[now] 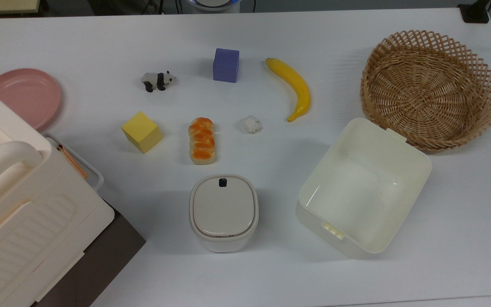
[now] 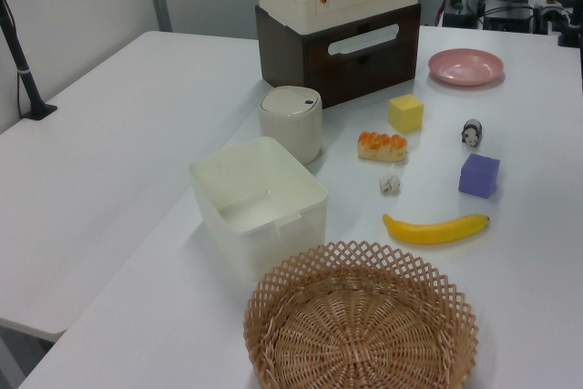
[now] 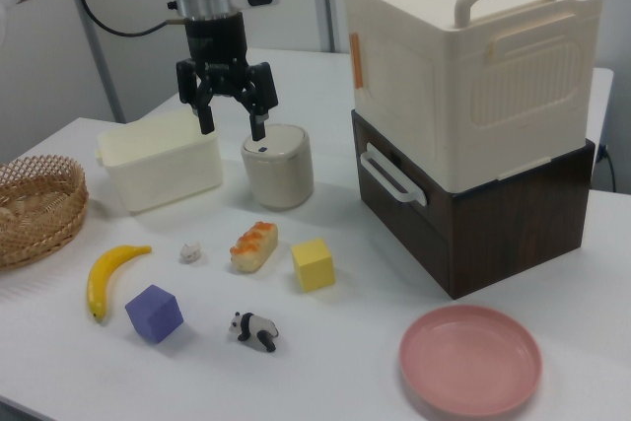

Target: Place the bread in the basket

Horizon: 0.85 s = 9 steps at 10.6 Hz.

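While my gripper (image 3: 230,123) hangs open and empty in the upper left of the right view, the bread (image 1: 202,140) lies untouched at the top view's centre. Next I must descend over it, then carry it to the basket (image 1: 431,88), upper right.

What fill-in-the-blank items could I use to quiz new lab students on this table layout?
1. The bread lies between the white lump and the ____ cube.
2. The basket holds ____.
3. The gripper hangs with its fingers ____.
4. The panda stands beside a ____ cube in the right view.

Missing words: yellow; nothing; open; purple
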Each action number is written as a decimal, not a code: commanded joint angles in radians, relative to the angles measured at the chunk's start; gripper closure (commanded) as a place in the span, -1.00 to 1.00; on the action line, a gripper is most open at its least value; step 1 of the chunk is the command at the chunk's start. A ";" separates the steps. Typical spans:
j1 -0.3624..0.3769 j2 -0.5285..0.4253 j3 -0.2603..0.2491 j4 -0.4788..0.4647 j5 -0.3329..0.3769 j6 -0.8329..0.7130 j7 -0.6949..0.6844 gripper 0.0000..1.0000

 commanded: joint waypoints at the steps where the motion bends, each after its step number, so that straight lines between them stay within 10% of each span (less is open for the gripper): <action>1: 0.011 -0.006 -0.007 -0.015 -0.008 0.039 -0.026 -1.00; 9: 0.029 0.015 -0.006 -0.021 0.020 0.079 -0.015 -1.00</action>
